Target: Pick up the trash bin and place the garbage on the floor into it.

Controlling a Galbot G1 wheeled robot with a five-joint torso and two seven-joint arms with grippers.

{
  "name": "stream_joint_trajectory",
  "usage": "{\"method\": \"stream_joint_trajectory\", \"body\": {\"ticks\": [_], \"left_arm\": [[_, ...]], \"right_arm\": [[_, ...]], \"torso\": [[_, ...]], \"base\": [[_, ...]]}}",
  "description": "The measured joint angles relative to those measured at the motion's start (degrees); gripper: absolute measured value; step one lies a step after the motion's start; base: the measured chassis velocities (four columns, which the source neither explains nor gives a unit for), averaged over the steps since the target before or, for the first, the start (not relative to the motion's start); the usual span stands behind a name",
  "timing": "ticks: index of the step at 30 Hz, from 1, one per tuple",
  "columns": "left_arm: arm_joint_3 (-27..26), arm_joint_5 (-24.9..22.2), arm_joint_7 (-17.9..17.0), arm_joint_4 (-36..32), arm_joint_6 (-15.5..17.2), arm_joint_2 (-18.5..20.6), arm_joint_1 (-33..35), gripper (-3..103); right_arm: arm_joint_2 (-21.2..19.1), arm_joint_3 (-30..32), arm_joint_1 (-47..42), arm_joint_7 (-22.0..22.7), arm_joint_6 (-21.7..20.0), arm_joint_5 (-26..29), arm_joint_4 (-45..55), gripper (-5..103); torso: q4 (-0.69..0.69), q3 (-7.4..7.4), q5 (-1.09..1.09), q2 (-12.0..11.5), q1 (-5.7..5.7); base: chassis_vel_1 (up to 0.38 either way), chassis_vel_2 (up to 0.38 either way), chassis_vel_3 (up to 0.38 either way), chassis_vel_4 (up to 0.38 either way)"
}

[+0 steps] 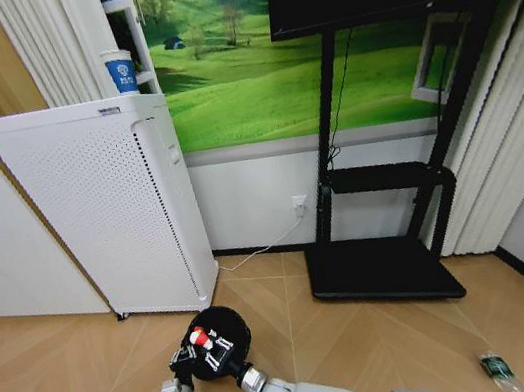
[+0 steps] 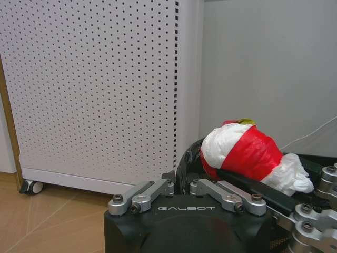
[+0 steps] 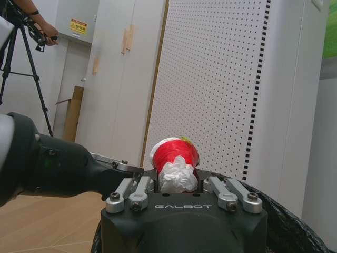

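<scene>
The black trash bin [image 1: 225, 322] stands on the wood floor in front of the white appliance. My left gripper [image 1: 182, 360] is at the bin's left rim and is shut on the rim [image 2: 185, 161]. My right gripper [image 1: 212, 350] reaches over the bin's mouth, opening on a red-and-white piece of garbage [image 1: 198, 336]. That piece [image 3: 174, 155] sits between the right gripper's fingers [image 3: 176, 182], above the black liner [image 3: 295, 226]. It also shows in the left wrist view [image 2: 242, 153]. A clear plastic bottle [image 1: 497, 368] with a green label lies on the floor far to the right.
The white perforated appliance [image 1: 103, 214] stands on castors just behind the bin, close to the wall. The black TV stand base [image 1: 384, 281] lies on the floor to the right. Bare floor stretches between the bin and the bottle.
</scene>
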Motion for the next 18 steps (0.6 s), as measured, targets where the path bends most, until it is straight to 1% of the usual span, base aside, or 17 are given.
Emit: {"method": "stream_joint_trajectory", "body": {"ticks": [1,2,4,5,8,9,11,12,13,14,16,17,18], "left_arm": [[-0.15,0.02,0.07,-0.19,0.0,0.0,0.26,8],[-0.15,0.02,0.07,-0.19,0.0,0.0,0.26,8],[-0.46,0.09,0.17,-0.45,0.0,0.07,0.69,8],[-0.46,0.09,0.17,-0.45,0.0,0.07,0.69,8],[-1.29,0.45,0.48,-0.86,-0.09,0.14,1.72,8],[-1.29,0.45,0.48,-0.86,-0.09,0.14,1.72,8],[-1.78,0.67,0.77,-1.1,-0.18,0.21,2.29,8],[-1.78,0.67,0.77,-1.1,-0.18,0.21,2.29,8],[-1.89,0.67,0.76,-1.22,-0.19,0.22,2.32,8],[-1.89,0.67,0.76,-1.22,-0.19,0.22,2.32,8],[-2.44,0.7,0.76,-1.67,-0.19,0.53,2.69,8],[-2.44,0.7,0.76,-1.67,-0.19,0.53,2.69,8],[-2.99,0.78,0.83,-1.92,-0.23,0.82,3.18,8]], "right_arm": [[0.33,-0.07,0.09,0.36,-0.04,0.0,-0.44,39],[0.33,-0.07,0.09,0.36,-0.04,0.0,-0.44,39],[0.52,-0.08,0.11,0.83,-0.19,0.23,-0.62,50],[0.52,-0.08,0.11,0.83,-0.19,0.23,-0.62,50],[-0.16,-0.06,0.04,1.22,-0.51,0.86,-0.13,67],[-0.16,-0.06,0.04,1.22,-0.51,0.86,-0.13,67],[-1.4,0.19,-0.28,1.59,-0.7,0.96,0.92,78],[-1.4,0.19,-0.28,1.59,-0.7,0.96,0.92,78],[-1.83,0.48,-0.47,1.93,-0.7,0.96,1.42,83],[-1.83,0.48,-0.47,1.93,-0.7,0.96,1.42,83],[-3.33,2.83,-1.0,3.39,-0.71,1.02,3.46,94],[-3.33,2.83,-1.0,3.39,-0.71,1.02,3.46,94],[-4.36,5.02,-1.33,3.99,-0.71,1.02,4.38,99]], "torso": [[0.0,0.0,0.0,0.0,0.0],[0.0,0.0,0.0,0.0,0.0],[0.0,0.0,0.0,0.0,0.0],[0.0,0.0,0.0,0.0,0.0],[0.0,0.0,-0.01,0.0,0.0],[0.0,0.0,-0.01,0.0,0.0],[0.0,0.0,0.0,0.0,0.0],[0.0,0.0,0.0,0.0,0.0],[0.0,0.0,0.0,0.0,0.0],[0.0,0.0,0.0,0.0,0.0],[0.0,0.0,0.0,0.0,0.0],[0.0,0.0,0.0,0.0,0.0],[0.0,0.0,0.0,0.0,0.0]], "base": [[0.0,0.0,0.0,0.0],[0.0,0.0,0.0,0.0],[0.0,0.0,0.0,0.0],[0.0,0.0,0.0,0.0],[0.0,0.0,0.0,0.0],[0.0,0.0,0.0,0.0],[0.0,0.0,0.0,0.0],[0.0,0.0,0.0,0.0],[0.0,0.0,0.0,0.0],[0.0,0.0,0.0,0.0],[0.0,0.0,0.0,0.0],[0.0,0.0,0.0,0.0],[0.0,0.0,0.0,0.0]]}}
